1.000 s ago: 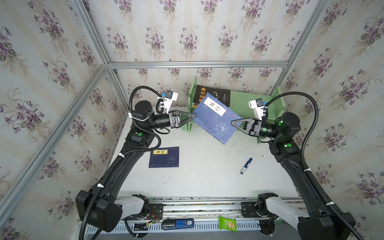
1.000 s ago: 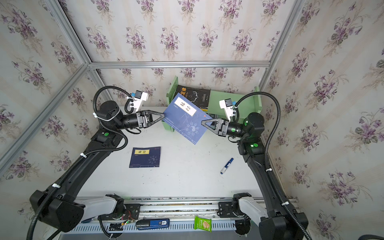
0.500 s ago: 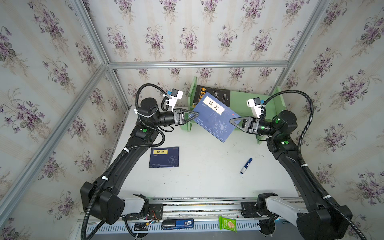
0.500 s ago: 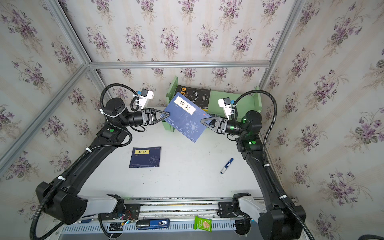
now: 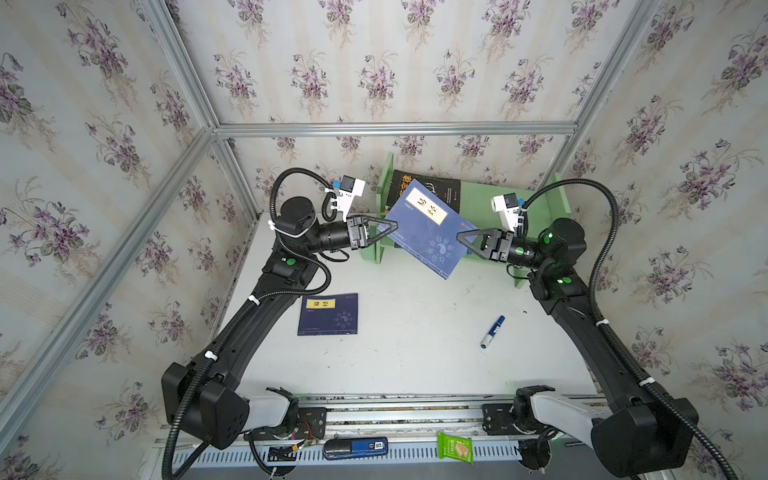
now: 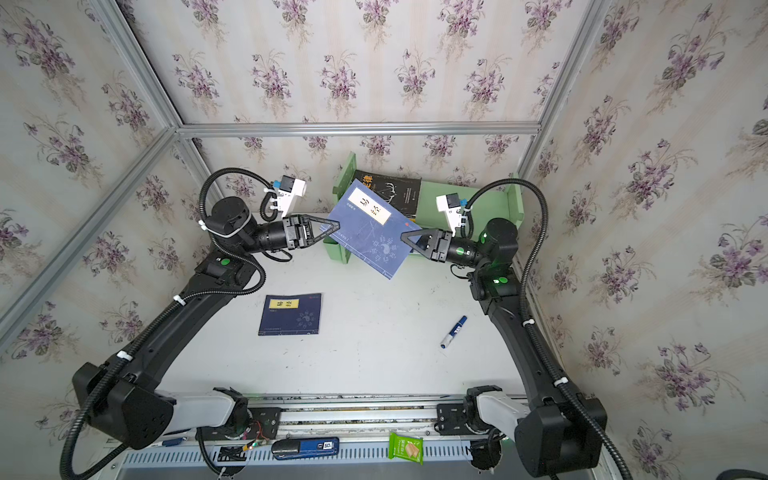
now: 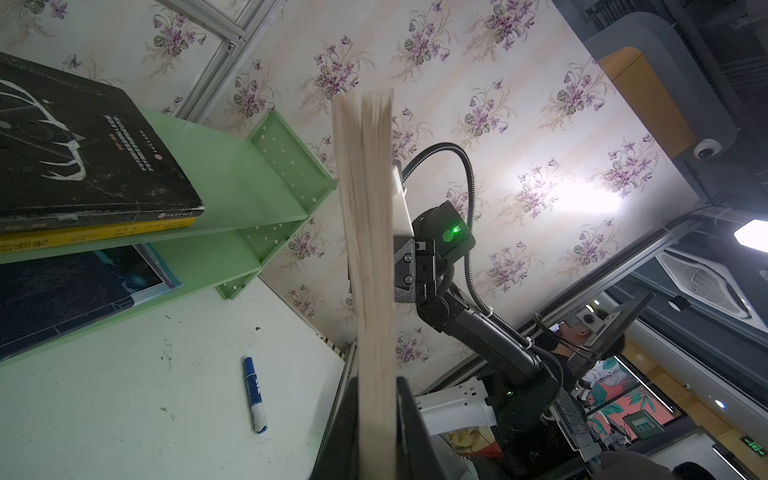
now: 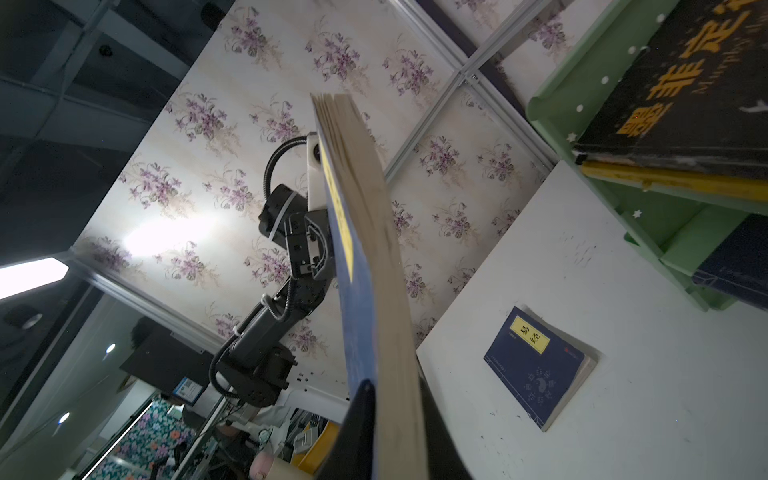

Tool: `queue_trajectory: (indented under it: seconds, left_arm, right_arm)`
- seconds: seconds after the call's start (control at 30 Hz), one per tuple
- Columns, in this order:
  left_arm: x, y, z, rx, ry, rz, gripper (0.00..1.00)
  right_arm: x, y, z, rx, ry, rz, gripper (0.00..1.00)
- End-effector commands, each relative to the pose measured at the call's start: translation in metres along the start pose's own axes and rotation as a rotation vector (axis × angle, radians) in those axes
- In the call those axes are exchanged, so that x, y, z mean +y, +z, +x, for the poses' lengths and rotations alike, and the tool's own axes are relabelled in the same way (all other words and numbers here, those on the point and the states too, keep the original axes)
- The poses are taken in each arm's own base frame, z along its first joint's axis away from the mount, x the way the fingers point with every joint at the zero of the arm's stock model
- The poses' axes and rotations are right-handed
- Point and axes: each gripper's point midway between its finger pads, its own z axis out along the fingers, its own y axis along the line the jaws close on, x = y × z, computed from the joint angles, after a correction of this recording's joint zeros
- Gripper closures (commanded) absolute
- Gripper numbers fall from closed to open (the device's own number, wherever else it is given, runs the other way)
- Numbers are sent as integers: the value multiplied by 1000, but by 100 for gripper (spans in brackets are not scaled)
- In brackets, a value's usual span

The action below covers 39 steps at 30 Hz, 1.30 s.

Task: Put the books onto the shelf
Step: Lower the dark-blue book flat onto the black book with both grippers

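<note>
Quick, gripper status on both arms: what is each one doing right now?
Left gripper: shut on the raised navy book.
Right gripper: jaws around that book's opposite edge; gripping or loose, cannot tell.

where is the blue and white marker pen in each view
In a top view: marker pen right of centre, below middle.
In a top view: marker pen right of centre, below middle.
Left wrist: marker pen low, left of centre.
Right wrist: not in it.
Shared landmark: green shelf.

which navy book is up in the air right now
The tilted navy book, gripped by the left gripper in front of the shelf; another navy book lies flat on the table.
</note>
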Motion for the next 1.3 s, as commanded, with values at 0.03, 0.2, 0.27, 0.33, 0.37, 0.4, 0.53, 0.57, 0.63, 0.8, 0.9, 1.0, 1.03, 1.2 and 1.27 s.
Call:
queue_trajectory:
  seconds: [0.03,0.2,0.27,0.33,0.37,0.4,0.53,0.57,0.63,0.8,0.9,1.0,1.03,1.2,1.27]
  left_arm:
    - [-6,-1,-25,-115,47,-9,92]
    - [7,-1,-49,-232,24,-54,92]
    - [10,3,-55,-249,-2,-35,93]
    - [16,8,-60,-261,-35,-17,93]
    - [20,10,-62,-265,-56,-6,94]
    - [22,13,-63,-268,-71,10,94]
    - [30,20,-66,-280,-119,49,94]
    - [32,21,-65,-282,-128,49,94]
    - [35,23,-66,-289,-132,45,94]
    - [31,28,-66,-295,-119,50,92]
    - [31,29,-66,-302,-122,46,92]
    - [31,32,-66,-315,-119,41,92]
    - [31,33,-65,-316,-117,40,92]
    - [31,38,-66,-327,-114,36,92]
    - [31,40,-66,-327,-118,38,92]
  right_arm:
    - [-20,2,-14,-83,60,34,45]
    - [-31,1,-13,-138,114,8,35]
    - [-30,0,-14,-163,115,-8,34]
    - [-26,-2,-16,-185,106,-28,33]
    - [-25,-2,-18,-191,104,-34,33]
    - [-24,-2,-19,-195,101,-36,33]
    - [-19,-1,-26,-201,87,-46,33]
    - [-18,0,-27,-201,85,-49,33]
    - [-16,0,-29,-201,83,-51,33]
    - [-21,3,-34,-204,99,-44,34]
    - [-20,5,-39,-207,102,-53,37]
    - [-17,5,-43,-212,100,-64,44]
    - [-15,6,-44,-212,97,-67,46]
    - [-9,6,-49,-220,96,-90,56]
    - [-9,7,-50,-219,100,-101,60]
